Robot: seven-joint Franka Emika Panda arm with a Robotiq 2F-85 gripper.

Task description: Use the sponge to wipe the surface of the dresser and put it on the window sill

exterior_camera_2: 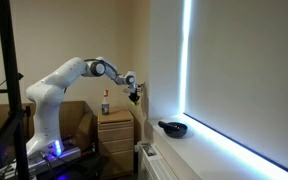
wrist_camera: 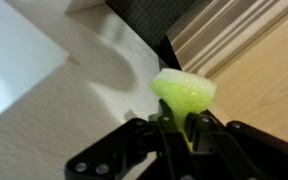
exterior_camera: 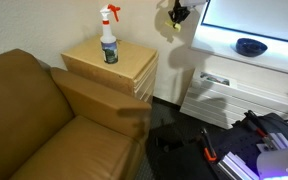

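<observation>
In an exterior view, the brown couch [exterior_camera: 44, 110] fills the lower left of the frame. Beside it stands the dresser [exterior_camera: 124, 68], with a spray bottle [exterior_camera: 109, 38] upright on its flat top. The bottle stands near the middle of the top, so the wood around it is open for wiping.

More to the right, at the top middle of the frame, the gripper [exterior_camera: 177, 16] hangs in the air with the sponge [exterior_camera: 174, 24] in it. The sponge touches nothing. It is above and to the right of the dresser and to the left of the window sill [exterior_camera: 224, 45]. I judge that it is held this high so that it passes over the edge of the sill, and that the step in hand is the carrying, not the wiping. On the sill, further to the right, lies a dark bowl [exterior_camera: 251, 46], so the free place for the sponge is the nearer, left part. Under the sill is the white radiator [exterior_camera: 234, 92].

In the wrist view the jaws are clamped on the sponge [wrist_camera: 184, 90]. The black fingers [wrist_camera: 199, 130] come from the bottom of the frame and pinch its lower end, so the sponge looks narrow there and wide at its free end. It points away from the gripper, toward the top of the frame, and its wide edge runs from left to right, a little tilted. Which side is really the long axis I cannot tell, because the squeeze changes the shape
</observation>
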